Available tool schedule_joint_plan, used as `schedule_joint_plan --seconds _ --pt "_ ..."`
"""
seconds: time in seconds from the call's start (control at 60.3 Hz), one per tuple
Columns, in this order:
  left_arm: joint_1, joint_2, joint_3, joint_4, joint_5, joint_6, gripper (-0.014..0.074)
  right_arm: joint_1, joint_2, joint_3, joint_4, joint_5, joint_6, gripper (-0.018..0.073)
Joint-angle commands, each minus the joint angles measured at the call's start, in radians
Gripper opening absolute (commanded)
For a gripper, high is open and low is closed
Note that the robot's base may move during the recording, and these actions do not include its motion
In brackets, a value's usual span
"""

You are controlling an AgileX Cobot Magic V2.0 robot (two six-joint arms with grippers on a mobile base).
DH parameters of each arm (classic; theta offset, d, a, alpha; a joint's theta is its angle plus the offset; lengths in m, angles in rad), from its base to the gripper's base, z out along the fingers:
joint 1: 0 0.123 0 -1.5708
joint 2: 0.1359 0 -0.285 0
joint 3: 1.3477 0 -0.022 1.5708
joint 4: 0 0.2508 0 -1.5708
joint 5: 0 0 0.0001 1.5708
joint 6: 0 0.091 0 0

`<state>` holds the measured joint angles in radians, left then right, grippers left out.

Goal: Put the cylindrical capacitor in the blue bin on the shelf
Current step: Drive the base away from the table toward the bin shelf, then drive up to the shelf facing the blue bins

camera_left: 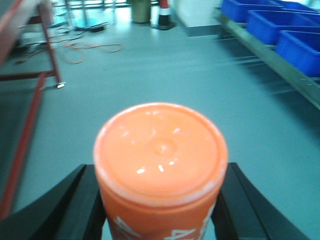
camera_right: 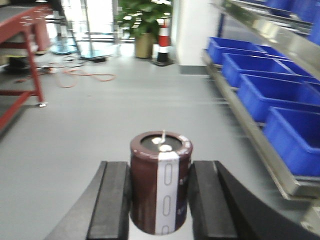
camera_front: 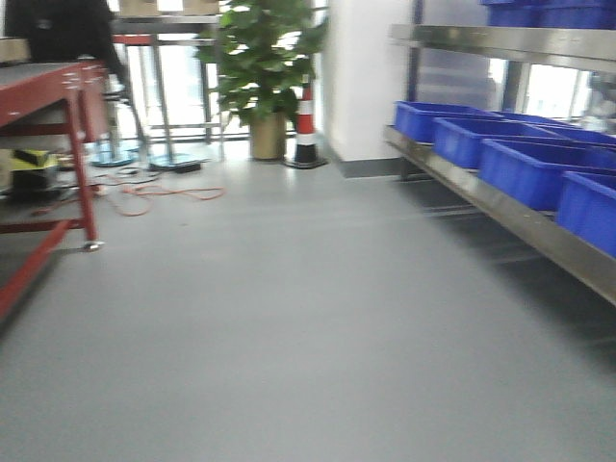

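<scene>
Front view of a room with a grey floor [camera_front: 289, 337], slightly blurred. At far left stands a red-framed workbench [camera_front: 58, 87] with a lower tier. Beyond its leg an orange cable [camera_front: 164, 192] loops on the floor. At centre back a leafy potted plant [camera_front: 269, 67] stands by bright windows, and just to its right is a red and white traffic cone [camera_front: 306, 125] beside a white wall. Along the right side runs the shelf [camera_front: 520, 217], a shiny steel rack whose lower tier holds a row of blue bins [camera_front: 534, 168] set side by side; more blue bins sit on the tier above.

In the left wrist view, the left gripper [camera_left: 160, 200] is closed around an orange can [camera_left: 160, 150] with a glossy round lid and white lettering on its side. A black finger [camera_left: 75, 205] presses each side of the can, which stands upright.

In the right wrist view, the right gripper [camera_right: 160, 200] pinches the cylindrical capacitor [camera_right: 161, 180], its two black pads [camera_right: 112, 200] touching the left and right sides. The capacitor is upright, dark brown, with a pale stripe down its front and small silvery terminals on top. It is held above the floor, well apart from the blue bins, which line the shelf to the right
</scene>
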<state>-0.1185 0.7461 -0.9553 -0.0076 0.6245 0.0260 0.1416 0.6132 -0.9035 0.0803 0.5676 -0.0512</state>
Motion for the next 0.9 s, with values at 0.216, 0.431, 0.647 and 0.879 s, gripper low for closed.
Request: schedule_joint_plan --seconds 0.216,0.431,0.647,0.879 --pt "-0.006 -0.003 -0.007 -0.002 -0.019 -0.001 -0.0111 -0.001 -0.006 0.0 -0.002 -0.024 0.0 -0.0162" --pt "-0.006 -0.003 -0.007 -0.002 -0.019 -0.001 -0.0111 -0.001 -0.006 0.0 -0.002 -0.026 0.0 -0.0162" --pt "-0.006 -0.003 -0.007 -0.002 -0.021 -0.001 -0.0111 -0.001 -0.006 0.0 -0.002 -0.026 0.0 -0.0162" --pt "-0.006 -0.003 -0.007 -0.002 -0.021 -0.001 -0.0111 -0.001 -0.006 0.0 -0.002 -0.026 0.0 -0.0162"
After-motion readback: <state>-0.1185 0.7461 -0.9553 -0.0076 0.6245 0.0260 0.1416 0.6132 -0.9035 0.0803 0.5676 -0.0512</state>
